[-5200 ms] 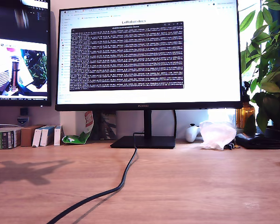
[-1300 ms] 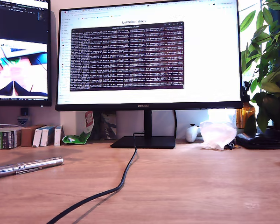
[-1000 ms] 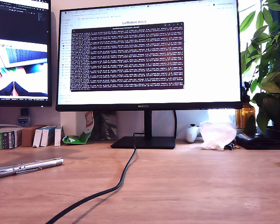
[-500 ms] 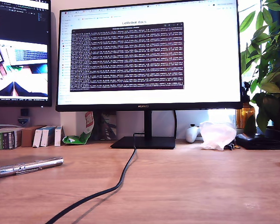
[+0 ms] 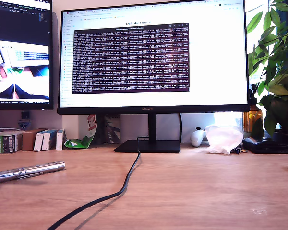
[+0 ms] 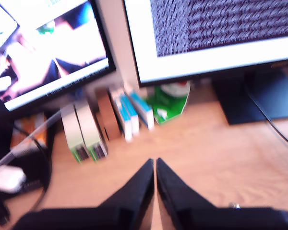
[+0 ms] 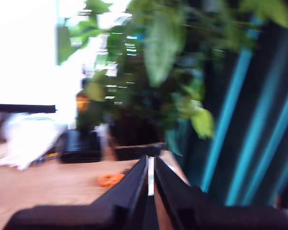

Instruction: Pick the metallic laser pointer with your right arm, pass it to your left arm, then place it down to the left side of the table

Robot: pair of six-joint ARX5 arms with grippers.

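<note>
Laser pointer [image 5: 31, 170]: lying flat on the wooden table [image 5: 192, 191] at the exterior view's left, near a black cable [image 5: 116, 194]; no arm appears in that view. My first gripper [image 6: 155, 165]: pincer tips together, empty, facing small boxes [image 6: 120, 115] under the monitors. My second gripper [image 7: 150, 163]: tips together, empty, facing a potted plant [image 7: 149, 72] and an orange item [image 7: 110, 179]. Large monitor [image 5: 153, 57]: reads "LeRobot docs", "HUAWEI".

The exterior view is sharp and evenly lit, with the big monitor [image 5: 153, 55] glowing white and daylight blown out behind the plant [image 5: 273, 62] at that view's right. The black cable [image 5: 120, 191] casts a soft shadow on the table [image 5: 197, 191]. Both wrist views are smeared with blur. The first shows overexposed screens; the second shows a washed-out window [image 7: 24, 48].
</note>
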